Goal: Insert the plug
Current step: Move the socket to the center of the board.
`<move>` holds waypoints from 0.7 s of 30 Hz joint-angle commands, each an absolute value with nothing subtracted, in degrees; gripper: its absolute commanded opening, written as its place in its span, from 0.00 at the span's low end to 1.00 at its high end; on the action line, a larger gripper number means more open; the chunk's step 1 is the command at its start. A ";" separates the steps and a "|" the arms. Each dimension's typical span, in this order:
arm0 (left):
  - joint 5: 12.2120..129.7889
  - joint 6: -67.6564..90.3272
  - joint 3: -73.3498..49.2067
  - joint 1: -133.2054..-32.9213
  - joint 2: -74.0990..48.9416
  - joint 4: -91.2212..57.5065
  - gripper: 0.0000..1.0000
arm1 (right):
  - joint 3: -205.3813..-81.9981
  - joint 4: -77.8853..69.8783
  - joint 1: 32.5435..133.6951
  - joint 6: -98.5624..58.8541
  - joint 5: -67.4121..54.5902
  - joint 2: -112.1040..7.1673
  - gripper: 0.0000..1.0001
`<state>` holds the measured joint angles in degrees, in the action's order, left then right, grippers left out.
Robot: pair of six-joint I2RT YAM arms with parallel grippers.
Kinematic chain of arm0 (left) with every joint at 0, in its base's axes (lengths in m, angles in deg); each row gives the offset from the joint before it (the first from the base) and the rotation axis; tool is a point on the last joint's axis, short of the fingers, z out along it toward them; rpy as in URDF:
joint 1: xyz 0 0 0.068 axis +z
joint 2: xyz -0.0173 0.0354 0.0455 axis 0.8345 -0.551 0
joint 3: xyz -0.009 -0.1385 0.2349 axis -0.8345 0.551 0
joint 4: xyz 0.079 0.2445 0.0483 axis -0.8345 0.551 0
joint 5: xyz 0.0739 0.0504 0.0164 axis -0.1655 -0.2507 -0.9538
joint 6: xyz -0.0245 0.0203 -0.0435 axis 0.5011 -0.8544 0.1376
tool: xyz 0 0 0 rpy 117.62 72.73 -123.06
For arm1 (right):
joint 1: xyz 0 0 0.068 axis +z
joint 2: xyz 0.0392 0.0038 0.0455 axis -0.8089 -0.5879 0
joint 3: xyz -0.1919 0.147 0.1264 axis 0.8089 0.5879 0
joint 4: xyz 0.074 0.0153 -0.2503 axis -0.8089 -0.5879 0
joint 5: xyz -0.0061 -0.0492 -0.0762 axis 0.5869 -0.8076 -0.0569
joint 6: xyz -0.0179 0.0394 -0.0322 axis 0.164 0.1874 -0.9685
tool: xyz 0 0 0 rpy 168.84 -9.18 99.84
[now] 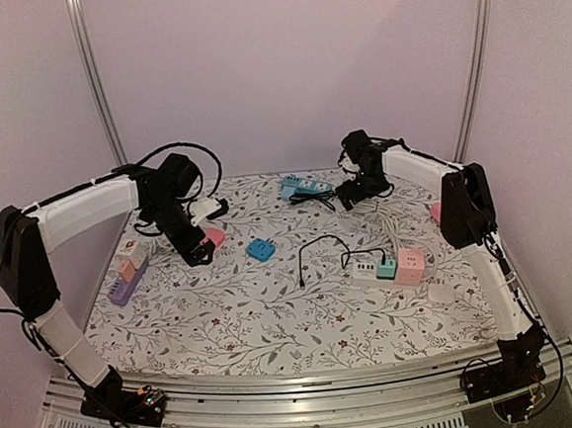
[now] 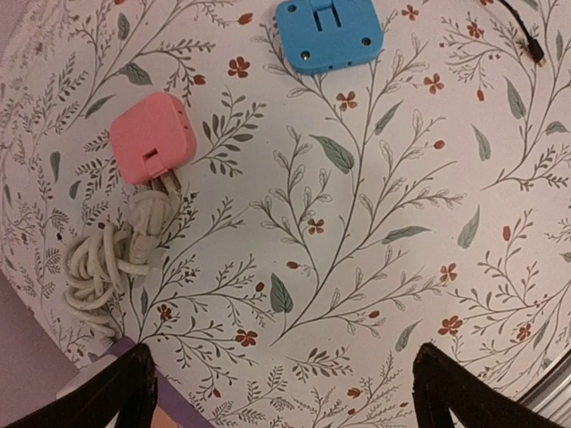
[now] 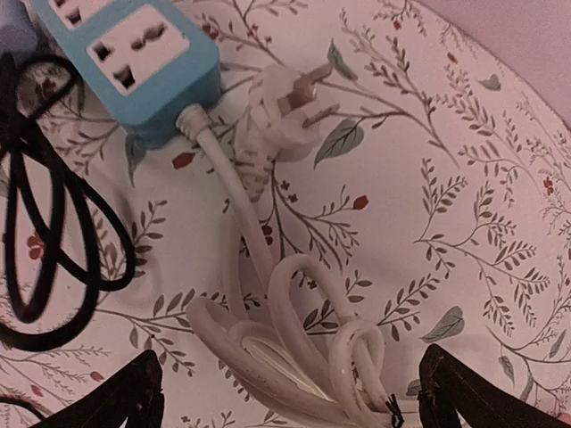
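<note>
The right gripper (image 3: 290, 392) is held wide open and empty over the coiled white cord (image 3: 352, 357); the left gripper (image 2: 281, 392) is likewise spread, nothing gripped. Just beyond the coil, the white plug (image 3: 285, 114) is seen lying beside the teal power strip (image 3: 143, 58). Light, rigid, likely slick: its moulded body should be pinched, not the limp cord.
</note>
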<state>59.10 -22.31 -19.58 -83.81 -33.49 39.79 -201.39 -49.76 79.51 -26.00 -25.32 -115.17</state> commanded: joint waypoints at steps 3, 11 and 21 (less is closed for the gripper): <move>61.61 -19.61 -17.78 -83.40 -37.32 30.43 1.00 | -204.25 -59.23 79.81 -35.87 -26.46 -122.58 0.98; 64.00 -16.97 -18.75 -83.58 -42.20 26.89 0.99 | -202.87 -62.83 80.03 -37.43 -13.90 -122.32 0.36; 62.96 -17.40 -18.16 -82.75 -39.21 24.96 0.99 | -197.56 -61.77 90.14 -57.74 -8.34 -118.59 0.16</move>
